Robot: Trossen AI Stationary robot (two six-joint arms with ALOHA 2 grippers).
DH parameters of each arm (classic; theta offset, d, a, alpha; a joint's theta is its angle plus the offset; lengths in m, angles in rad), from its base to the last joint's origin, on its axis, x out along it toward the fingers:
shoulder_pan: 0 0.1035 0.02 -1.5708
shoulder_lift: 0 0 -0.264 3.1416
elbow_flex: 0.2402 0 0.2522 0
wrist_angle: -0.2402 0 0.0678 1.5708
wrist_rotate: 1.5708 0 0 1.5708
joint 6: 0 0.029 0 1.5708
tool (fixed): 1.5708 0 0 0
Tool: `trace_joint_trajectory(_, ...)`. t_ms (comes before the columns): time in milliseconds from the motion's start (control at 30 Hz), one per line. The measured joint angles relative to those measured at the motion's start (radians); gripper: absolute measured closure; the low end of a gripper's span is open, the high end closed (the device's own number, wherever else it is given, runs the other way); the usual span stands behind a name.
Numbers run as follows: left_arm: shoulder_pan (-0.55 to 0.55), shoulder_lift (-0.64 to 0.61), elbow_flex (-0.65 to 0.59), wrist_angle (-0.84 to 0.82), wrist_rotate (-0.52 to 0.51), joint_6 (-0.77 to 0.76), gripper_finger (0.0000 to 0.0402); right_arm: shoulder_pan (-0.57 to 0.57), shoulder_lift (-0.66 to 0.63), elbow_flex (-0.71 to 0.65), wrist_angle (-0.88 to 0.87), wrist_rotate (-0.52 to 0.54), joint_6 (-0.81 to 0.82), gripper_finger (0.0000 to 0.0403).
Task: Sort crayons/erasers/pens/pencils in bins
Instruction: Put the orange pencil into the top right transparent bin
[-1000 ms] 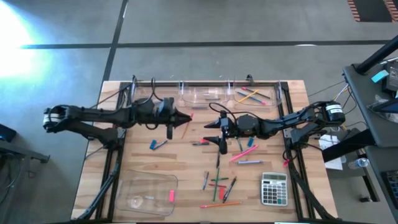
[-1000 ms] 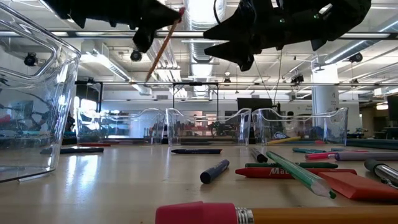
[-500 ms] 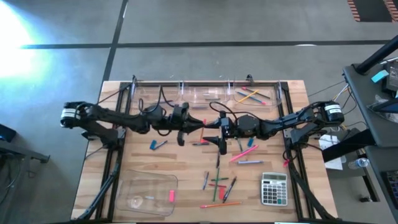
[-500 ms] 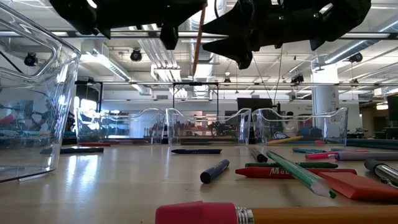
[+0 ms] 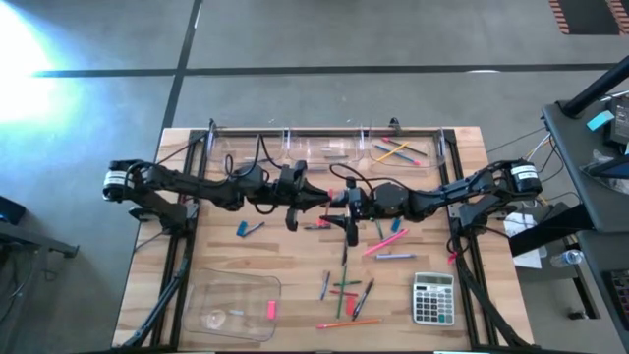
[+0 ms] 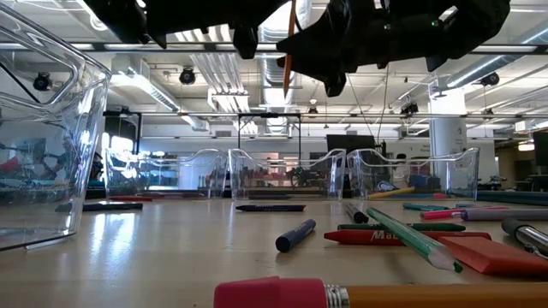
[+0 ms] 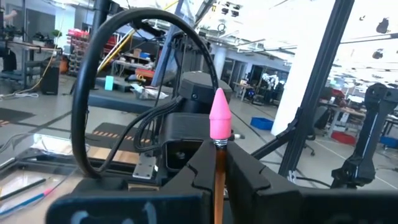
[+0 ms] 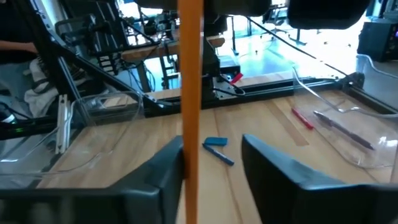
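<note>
Left gripper (image 7: pixel 219 163) clamped on orange pencil (image 8: pixel 189 93) with pink eraser cap, right gripper (image 8: pixel 211 163) fingers apart around its shaft, above table (image 5: pixel 295 265).

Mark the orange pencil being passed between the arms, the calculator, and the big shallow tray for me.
orange pencil (image 8: pixel 189 74), right wrist view, on its orange shaft.
calculator (image 5: pixel 432 298), high view, on the middle of its keypad.
shallow tray (image 5: pixel 201 287), high view, on a bare part near its far left corner.

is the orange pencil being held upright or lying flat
Upright: the orange pencil stands vertical between the left gripper fingers, pink eraser tip up, and hangs above the table in the low view.
</note>
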Motion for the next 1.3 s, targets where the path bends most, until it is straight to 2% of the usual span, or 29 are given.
trace_joint_trajectory(233,0.000,0.000,-0.008,-0.001,0.000,0.014,0.0394,0.000,0.000,0.000,-0.002,-0.050,-0.002,0.0363)
trace_joint_trajectory(300,0.000,-0.001,-0.008,-0.002,0.000,0.014,0.0385,-0.001,0.000,0.000,-0.003,-0.062,-0.012,0.0382)
trace_joint_trajectory(600,-0.001,-0.004,-0.008,-0.018,0.005,0.012,0.0368,-0.001,0.000,0.000,-0.021,-0.071,-0.017,0.0384)
trace_joint_trajectory(833,0.002,-0.071,-0.012,-0.209,0.005,0.021,0.0361,-0.003,0.000,-0.001,-0.028,-0.063,-0.018,0.0386)
trace_joint_trajectory(933,0.003,-0.112,-0.013,-0.288,0.005,0.030,0.0336,-0.009,-0.001,-0.001,-0.050,-0.046,-0.032,0.0386)
trace_joint_trajectory(1100,0.003,-0.165,-0.015,-0.441,-0.026,0.064,0.0268,-0.025,-0.015,-0.001,-0.121,0.021,-0.049,0.0386)
trace_joint_trajectory(1200,0.005,-0.218,-0.015,-0.552,-0.046,0.071,0.0232,-0.037,-0.047,-0.002,-0.193,0.075,-0.063,0.0386)
trace_joint_trajectory(1300,0.005,-0.285,-0.015,-0.682,-0.086,0.072,0.0214,-0.050,-0.116,0.009,-0.330,0.159,-0.105,0.0384)
